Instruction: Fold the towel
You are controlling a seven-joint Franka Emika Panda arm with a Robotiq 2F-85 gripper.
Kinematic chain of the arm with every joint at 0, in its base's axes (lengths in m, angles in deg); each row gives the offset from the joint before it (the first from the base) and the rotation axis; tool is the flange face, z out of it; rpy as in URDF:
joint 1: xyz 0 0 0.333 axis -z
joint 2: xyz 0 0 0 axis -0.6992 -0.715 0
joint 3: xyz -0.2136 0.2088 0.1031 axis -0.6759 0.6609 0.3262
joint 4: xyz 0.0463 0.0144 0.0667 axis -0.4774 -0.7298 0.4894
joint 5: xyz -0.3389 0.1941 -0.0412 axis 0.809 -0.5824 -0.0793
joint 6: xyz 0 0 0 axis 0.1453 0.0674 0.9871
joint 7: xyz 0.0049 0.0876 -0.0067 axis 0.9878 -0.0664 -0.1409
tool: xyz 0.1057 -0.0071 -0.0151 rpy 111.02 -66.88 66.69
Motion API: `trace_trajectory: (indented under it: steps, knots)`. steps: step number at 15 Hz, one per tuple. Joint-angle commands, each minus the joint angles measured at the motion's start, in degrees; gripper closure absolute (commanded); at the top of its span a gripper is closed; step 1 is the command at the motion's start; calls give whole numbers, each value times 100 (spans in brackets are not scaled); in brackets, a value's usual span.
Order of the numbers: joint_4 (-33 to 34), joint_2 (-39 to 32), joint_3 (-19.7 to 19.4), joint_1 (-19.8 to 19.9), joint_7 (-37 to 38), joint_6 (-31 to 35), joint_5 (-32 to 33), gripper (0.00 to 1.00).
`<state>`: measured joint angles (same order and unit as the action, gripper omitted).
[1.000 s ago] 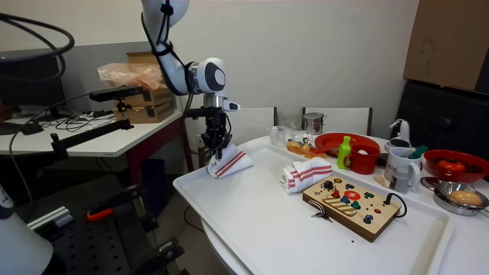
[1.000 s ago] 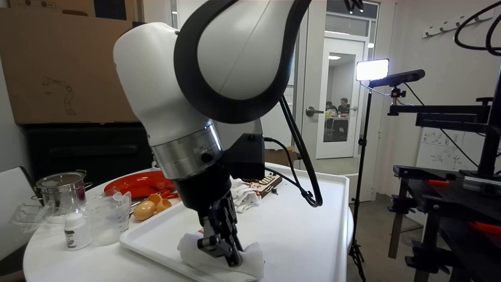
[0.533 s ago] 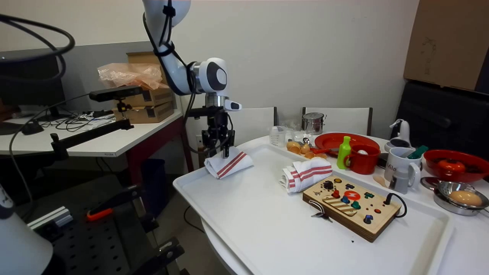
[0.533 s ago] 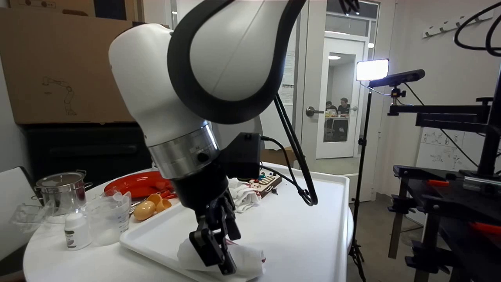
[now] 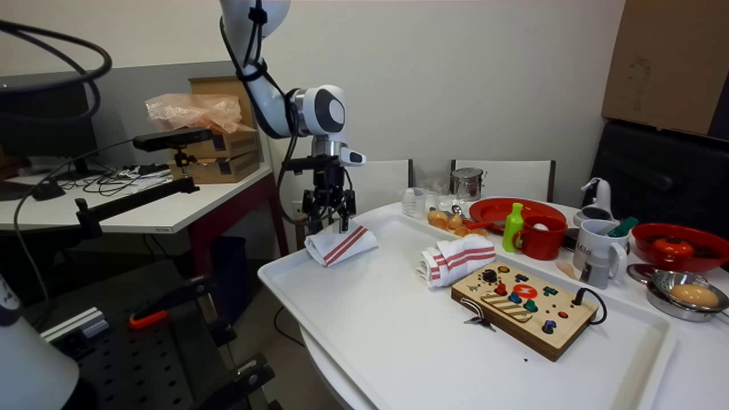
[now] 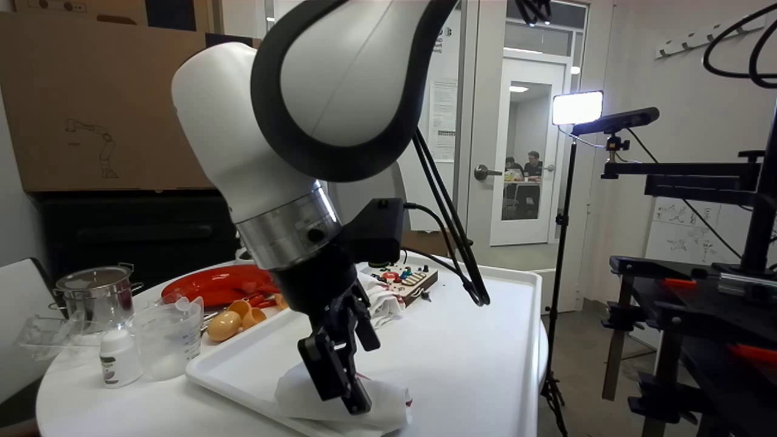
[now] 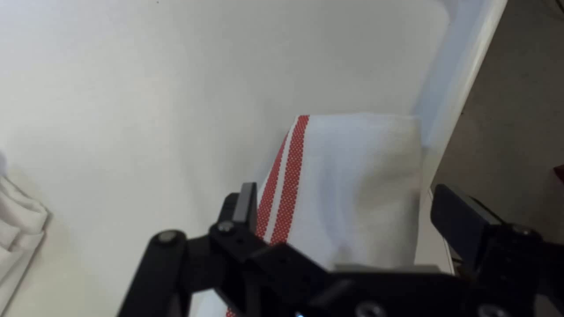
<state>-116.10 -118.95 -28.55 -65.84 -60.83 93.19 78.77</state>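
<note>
Towel (image 5: 343, 245) folded over on tray (image 5: 398, 319); nothing is gripped, gripper (image 7: 344, 193) spread wide above; fold judged mostly done, maybe squaring-up or one more fold left

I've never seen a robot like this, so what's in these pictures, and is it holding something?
This is a robot arm; the gripper at its end works like a hand. The wide views are taken from two spots outside the robot; the close-up, from its wrist. On the tray lie a towel, a second towel and a knob box. Beside it stand a mug and a bottle. The gripper is open at the first towel, so nothing is held; whether they touch, I can't tell.
</note>
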Motion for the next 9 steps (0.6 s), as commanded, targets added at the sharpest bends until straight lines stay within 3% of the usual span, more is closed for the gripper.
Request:
trace_trajectory:
  steps: [1,6,9]
  knots:
    - [28,291,381,560,-726,-603,-389,0]
    - [-96,731,712,1290,-1650,-972,-1049,0]
    - [-346,1028,600,1435,-1711,-603,-1089,0]
